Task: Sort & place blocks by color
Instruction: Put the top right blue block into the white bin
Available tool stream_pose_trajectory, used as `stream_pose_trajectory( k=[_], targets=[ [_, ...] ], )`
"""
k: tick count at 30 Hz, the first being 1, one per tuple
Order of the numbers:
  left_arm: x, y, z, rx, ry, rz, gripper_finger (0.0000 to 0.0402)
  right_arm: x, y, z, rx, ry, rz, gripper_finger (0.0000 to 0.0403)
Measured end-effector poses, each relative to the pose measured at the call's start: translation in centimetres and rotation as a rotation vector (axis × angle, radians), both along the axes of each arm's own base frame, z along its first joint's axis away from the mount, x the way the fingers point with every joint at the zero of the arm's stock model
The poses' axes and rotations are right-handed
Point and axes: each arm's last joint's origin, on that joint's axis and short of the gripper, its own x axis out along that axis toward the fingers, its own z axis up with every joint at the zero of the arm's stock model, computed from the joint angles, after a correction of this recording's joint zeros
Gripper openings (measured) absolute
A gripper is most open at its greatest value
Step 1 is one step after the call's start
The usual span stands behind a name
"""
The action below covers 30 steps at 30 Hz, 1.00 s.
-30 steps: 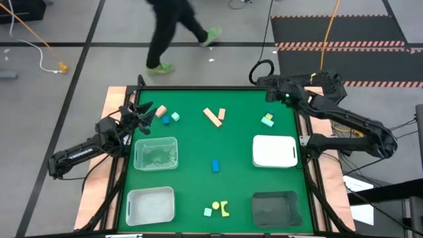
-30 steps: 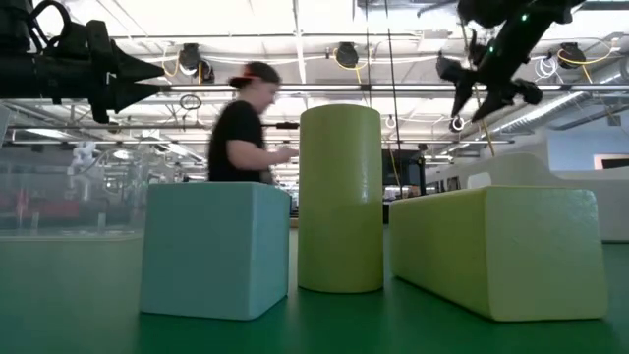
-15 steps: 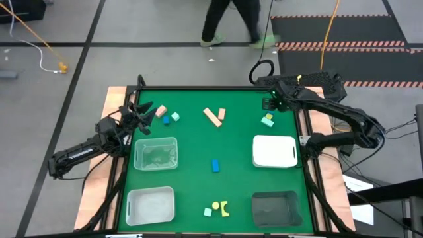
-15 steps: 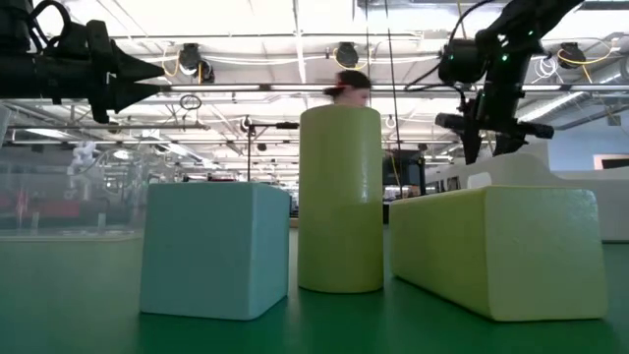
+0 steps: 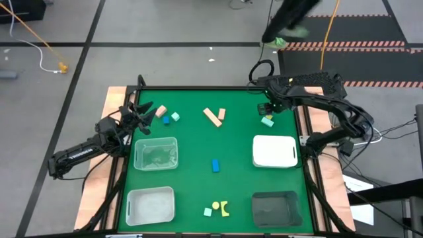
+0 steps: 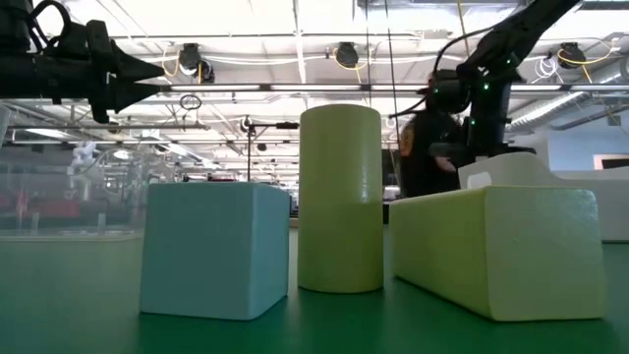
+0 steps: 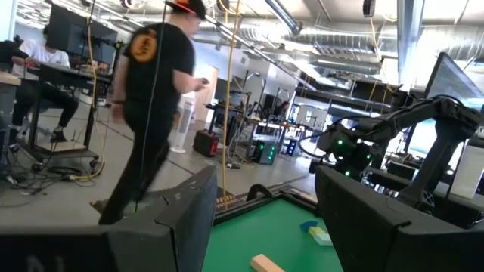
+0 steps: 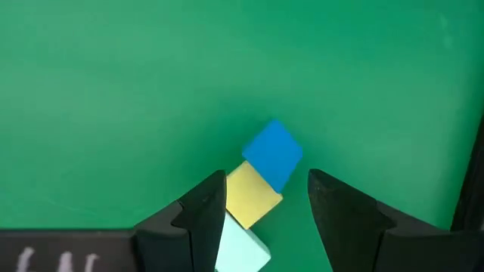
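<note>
My right gripper is open and points down over a row of three touching blocks near the table's far right: blue, yellow and light teal. Its fingers stand on either side of the yellow one. From above it is right at that cluster. My left gripper waits open at the far left, near a tan block, a blue one and a teal one. Two tan blocks lie mid-far, and a blue block lies in the middle.
A clear tray and a pale tray sit on the left, a white tray and a dark tray on the right. Teal and yellow-green blocks lie at the near edge. A person passes behind the far edge.
My right gripper has come down and toward the near edge, tipping from slanted to pointing down over the far-right block cluster; it stays open. The person behind the table has walked from left to right. No blocks have moved.
</note>
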Motion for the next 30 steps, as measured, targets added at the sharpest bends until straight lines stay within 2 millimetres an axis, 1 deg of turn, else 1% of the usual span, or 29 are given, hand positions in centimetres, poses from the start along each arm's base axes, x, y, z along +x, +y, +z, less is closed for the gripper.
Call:
stream_pose_trajectory(
  k=[10, 21, 30],
  targets=[
    [0.0, 0.0, 0.0, 0.0, 0.0, -0.001, 0.0225, 0.6, -0.6, -1.4, 0.006, 0.063, 0.145, 0.018],
    [0.0, 0.0, 0.0, 0.0, 0.0, 0.0, 0.0225, 0.9, -1.2, -3.1, 0.035, 0.095, 0.053, 0.018],
    [0.0, 0.0, 0.0, 0.0, 0.0, 0.0, 0.0225, 0.6, -1.6, -3.1, 0.026, 0.085, -0.003, 0.018]
  ],
)
